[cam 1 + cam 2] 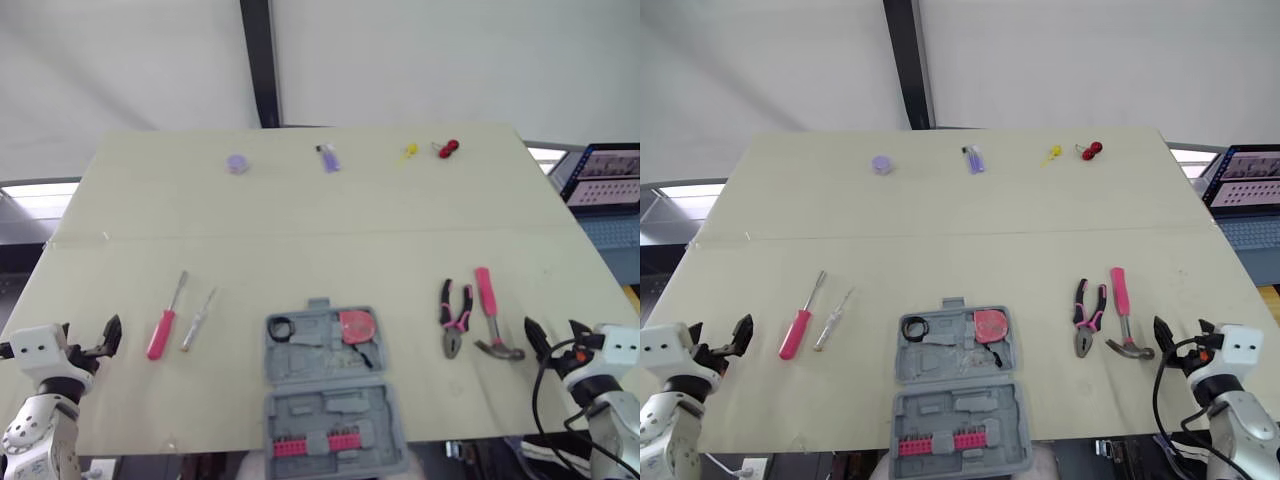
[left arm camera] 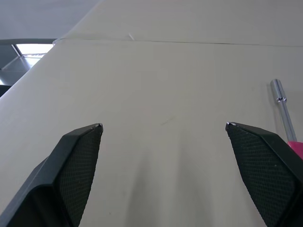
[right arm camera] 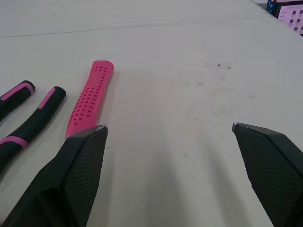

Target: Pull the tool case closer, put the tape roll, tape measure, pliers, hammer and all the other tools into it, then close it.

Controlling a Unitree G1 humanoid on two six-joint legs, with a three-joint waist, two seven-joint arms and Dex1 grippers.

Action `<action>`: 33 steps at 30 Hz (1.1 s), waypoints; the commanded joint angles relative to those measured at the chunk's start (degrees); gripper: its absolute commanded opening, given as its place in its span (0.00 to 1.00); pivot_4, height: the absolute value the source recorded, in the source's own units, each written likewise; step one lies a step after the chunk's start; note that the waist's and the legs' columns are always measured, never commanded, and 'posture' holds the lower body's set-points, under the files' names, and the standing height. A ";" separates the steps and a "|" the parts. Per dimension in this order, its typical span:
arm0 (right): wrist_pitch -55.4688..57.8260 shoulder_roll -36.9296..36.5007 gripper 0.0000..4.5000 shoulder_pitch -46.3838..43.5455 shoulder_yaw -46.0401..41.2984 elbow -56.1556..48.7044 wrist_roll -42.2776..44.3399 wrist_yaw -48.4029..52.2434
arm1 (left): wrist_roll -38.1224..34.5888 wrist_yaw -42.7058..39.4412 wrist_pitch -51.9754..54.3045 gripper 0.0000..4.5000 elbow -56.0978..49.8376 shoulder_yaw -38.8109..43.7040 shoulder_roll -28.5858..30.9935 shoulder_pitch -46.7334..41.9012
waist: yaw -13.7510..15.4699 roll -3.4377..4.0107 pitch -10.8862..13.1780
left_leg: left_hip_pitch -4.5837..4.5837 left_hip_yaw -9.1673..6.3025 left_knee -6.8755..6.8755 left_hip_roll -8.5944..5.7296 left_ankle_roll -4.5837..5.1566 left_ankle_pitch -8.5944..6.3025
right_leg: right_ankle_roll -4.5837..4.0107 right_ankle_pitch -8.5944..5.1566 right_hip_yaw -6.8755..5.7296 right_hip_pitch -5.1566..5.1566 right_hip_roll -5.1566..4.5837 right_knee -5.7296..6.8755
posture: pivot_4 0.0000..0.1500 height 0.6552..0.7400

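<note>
The table (image 1: 300,215) holds the open tool case (image 1: 312,357) at its near edge; left end effector (image 2: 163,127) and right end effector (image 3: 169,126) hang released.

Both eye views look down from high at the near edge over the whole table (image 1: 300,210), sharing the case (image 1: 335,405). Each wrist view skims low and close along the tabletop. The hammer (image 3: 90,101) in the right wrist view also shows from above.
</note>
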 commanded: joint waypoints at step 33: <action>-1.77 -1.85 0.99 -0.83 -0.54 0.08 0.44 0.33 | -3.23 -1.14 -0.34 1.00 -3.09 0.93 -0.04 1.00 | 0.01 -0.03 0.23 | -0.24 0.00 0.04 0.00 0.00 0.00 | 0.00 0.00 0.00 -0.22 0.00 0.00 | 1.00 1.00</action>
